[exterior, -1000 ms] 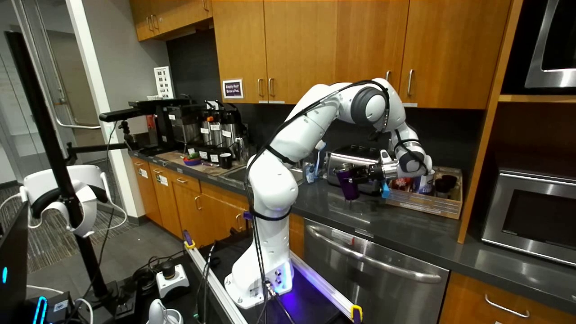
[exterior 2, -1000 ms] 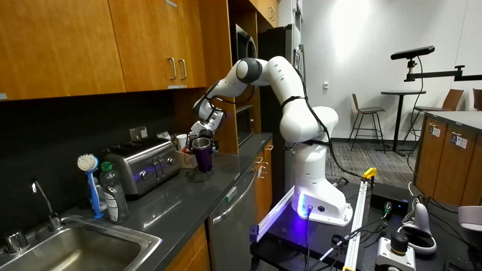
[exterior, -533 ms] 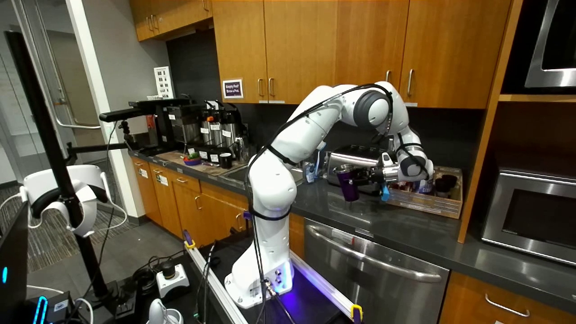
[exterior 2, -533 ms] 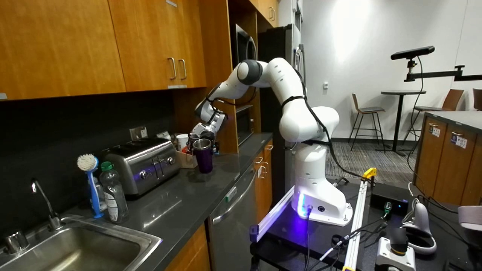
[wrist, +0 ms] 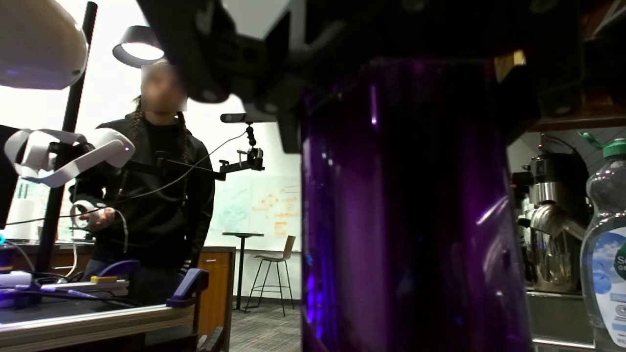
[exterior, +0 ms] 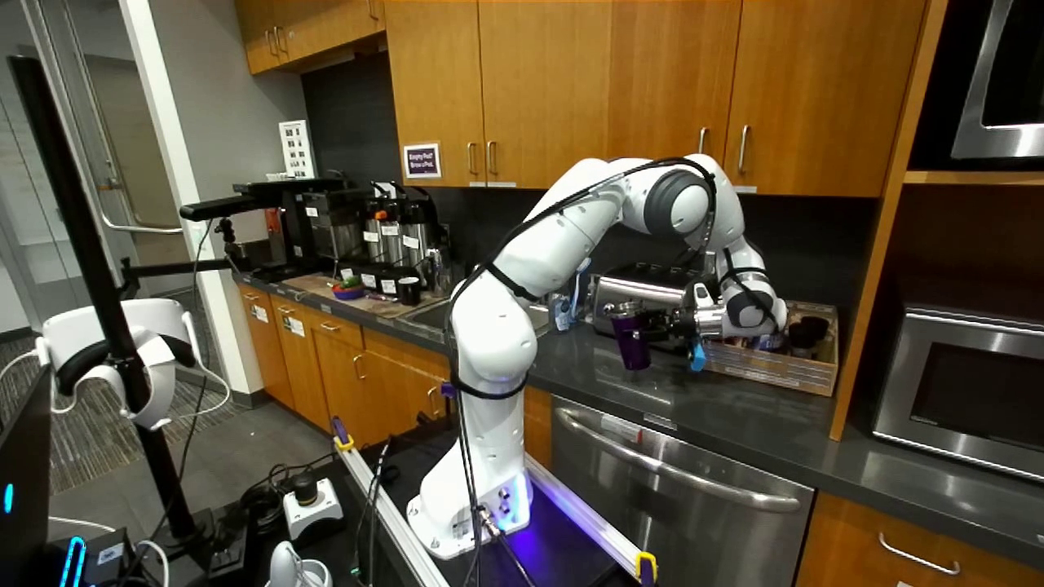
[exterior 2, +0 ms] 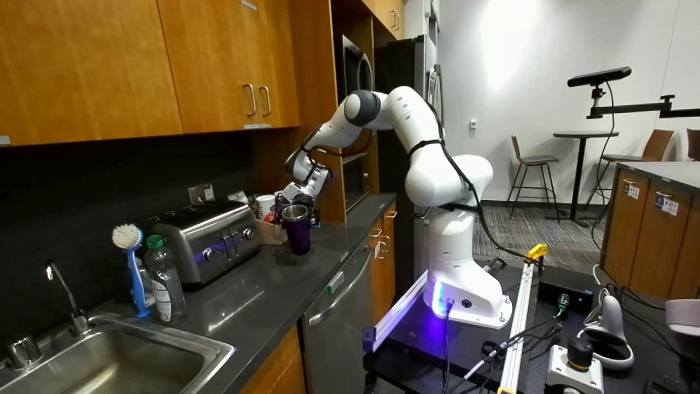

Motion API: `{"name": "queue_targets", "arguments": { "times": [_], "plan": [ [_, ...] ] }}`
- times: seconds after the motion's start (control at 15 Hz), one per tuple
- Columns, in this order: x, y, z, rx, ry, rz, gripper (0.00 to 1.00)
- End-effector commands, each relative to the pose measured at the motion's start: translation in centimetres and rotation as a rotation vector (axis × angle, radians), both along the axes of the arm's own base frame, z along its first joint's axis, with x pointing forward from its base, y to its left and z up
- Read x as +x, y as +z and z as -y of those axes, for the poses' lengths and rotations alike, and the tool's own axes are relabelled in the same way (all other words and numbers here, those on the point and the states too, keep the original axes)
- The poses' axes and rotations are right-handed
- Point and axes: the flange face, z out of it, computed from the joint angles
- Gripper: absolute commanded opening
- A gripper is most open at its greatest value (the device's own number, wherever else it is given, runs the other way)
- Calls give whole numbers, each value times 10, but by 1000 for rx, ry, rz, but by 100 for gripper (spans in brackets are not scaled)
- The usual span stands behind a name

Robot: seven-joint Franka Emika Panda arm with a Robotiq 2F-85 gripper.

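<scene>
A purple tumbler with a bare metal rim (exterior: 630, 341) is held just above or on the dark counter (exterior: 734, 416); whether its base touches cannot be told. My gripper (exterior: 641, 333) is shut around its upper part from the side, the fingers on either side of it. The tumbler (exterior 2: 297, 234) leans slightly, its top open to the camera in an exterior view. In the wrist view the tumbler (wrist: 411, 220) fills the middle, and the black fingers (wrist: 289, 124) come in from the top. The tumbler's base is out of the wrist view.
A steel toaster (exterior 2: 219, 235) stands close to the tumbler. Behind the gripper lies a wooden box (exterior: 763, 368) with cups and packets. A soap bottle (exterior 2: 165, 284), a brush (exterior 2: 135, 268) and a sink (exterior 2: 210, 355) are farther along. Upper cabinets (exterior: 669, 90) hang above.
The gripper and the tumbler have sunk a little toward the counter over the last second, with the arm lowering slightly. The hold on the tumbler looks the same.
</scene>
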Motion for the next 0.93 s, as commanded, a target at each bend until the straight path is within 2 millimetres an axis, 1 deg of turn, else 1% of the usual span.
{"name": "queue_targets", "arguments": {
  "times": [0.0, 0.4, 0.87],
  "plan": [
    [3, -3, 3, 34, -19, -7, 64],
    [2, -12, 5, 41, -25, -23, 64],
    [5, -20, 5, 45, -23, -36, 64]
  ]
}}
